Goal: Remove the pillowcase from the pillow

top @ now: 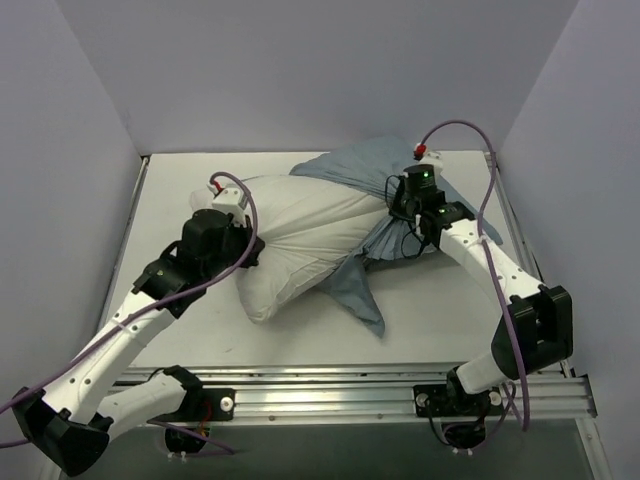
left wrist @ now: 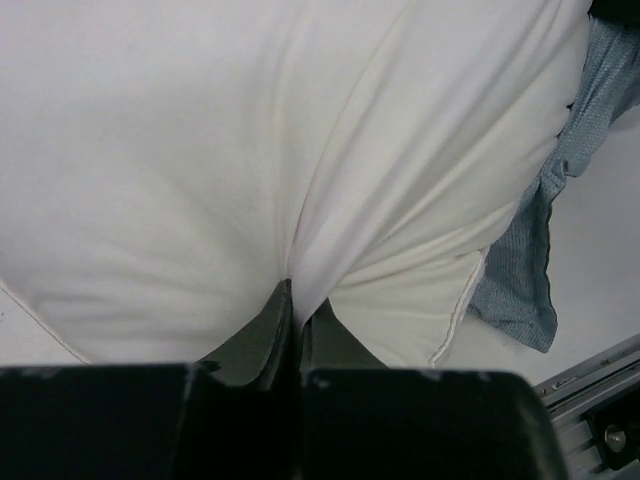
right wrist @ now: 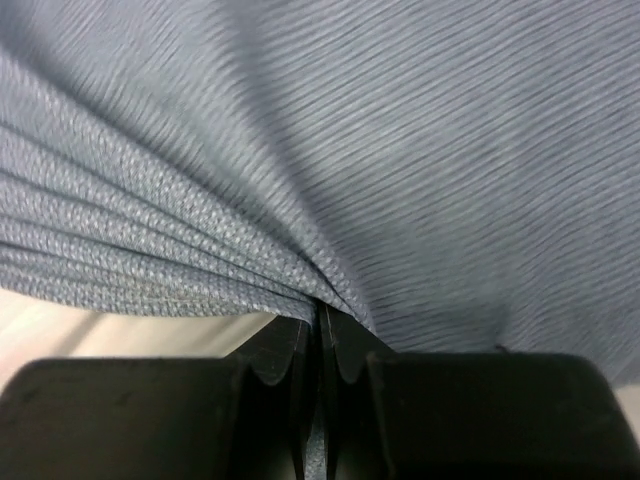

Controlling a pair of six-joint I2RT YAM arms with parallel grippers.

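Bunching in folds, the pillowcase (top: 350, 170) showed its pale blue-grey face and covered only the far right end of the pillow (top: 300, 235). One loose flap trailed out from under the pillow toward the near edge of the counter (top: 180, 190). The white pillow lay slantwise across the middle of the counter, most of it bare and pinched into creases. A metal rail (top: 330, 385) ran along the near edge, and a purple cable (top: 460, 123) looped above the right arm. The left claw (left wrist: 297, 305) was closed tight on a pinch of the pillow's white fabric at its left end. The right claw (right wrist: 318, 318) was closed on a gather of pillowcase cloth, toward the far right corner.
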